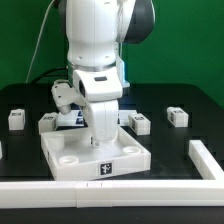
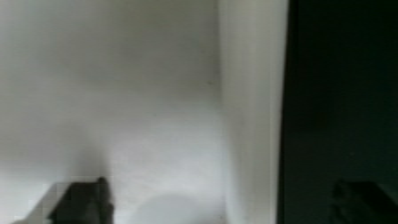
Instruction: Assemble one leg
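The large white panel [image 1: 95, 158] with round corner sockets lies in the middle of the black table. My gripper [image 1: 101, 138] points straight down right over the panel's far part. In the wrist view the blurred white panel surface [image 2: 160, 110] fills most of the picture, with the dark table to one side. The two dark fingertips [image 2: 79, 202] stand wide apart and nothing is held between them; my gripper [image 2: 221, 204] is open. Small white legs lie on the table: one [image 1: 15, 120] at the exterior view's left, one [image 1: 47, 122] beside the panel, and two [image 1: 140, 122] [image 1: 177, 116] toward the right.
A low white rail [image 1: 120, 190] runs along the front of the table and turns up at the exterior view's right [image 1: 205, 158]. The arm's white body hides the table behind the panel.
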Motion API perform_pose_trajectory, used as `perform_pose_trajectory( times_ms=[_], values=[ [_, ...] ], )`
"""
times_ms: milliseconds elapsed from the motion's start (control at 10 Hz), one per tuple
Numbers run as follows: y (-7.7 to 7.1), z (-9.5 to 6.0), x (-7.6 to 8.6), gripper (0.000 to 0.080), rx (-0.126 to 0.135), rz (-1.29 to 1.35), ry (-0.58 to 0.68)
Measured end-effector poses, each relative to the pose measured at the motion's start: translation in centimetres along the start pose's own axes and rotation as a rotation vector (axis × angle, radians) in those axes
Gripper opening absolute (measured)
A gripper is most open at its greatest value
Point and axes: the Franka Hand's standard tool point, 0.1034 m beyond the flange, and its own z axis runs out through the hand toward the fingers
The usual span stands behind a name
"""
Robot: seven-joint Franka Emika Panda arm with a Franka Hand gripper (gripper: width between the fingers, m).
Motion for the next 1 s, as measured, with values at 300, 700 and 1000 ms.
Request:
perform_pose_trajectory(
  times_ms=[300,700,1000],
  values=[
    [-0.02,0.01,0.00,0.0221,0.000,0.000,0.000],
    [0.20,-0.17,-0.11,0.0074,-0.010,0.001,-0.002],
    [0.25,-0.19,-0.12,0.0074,-0.013,0.001,-0.003]
  ],
)
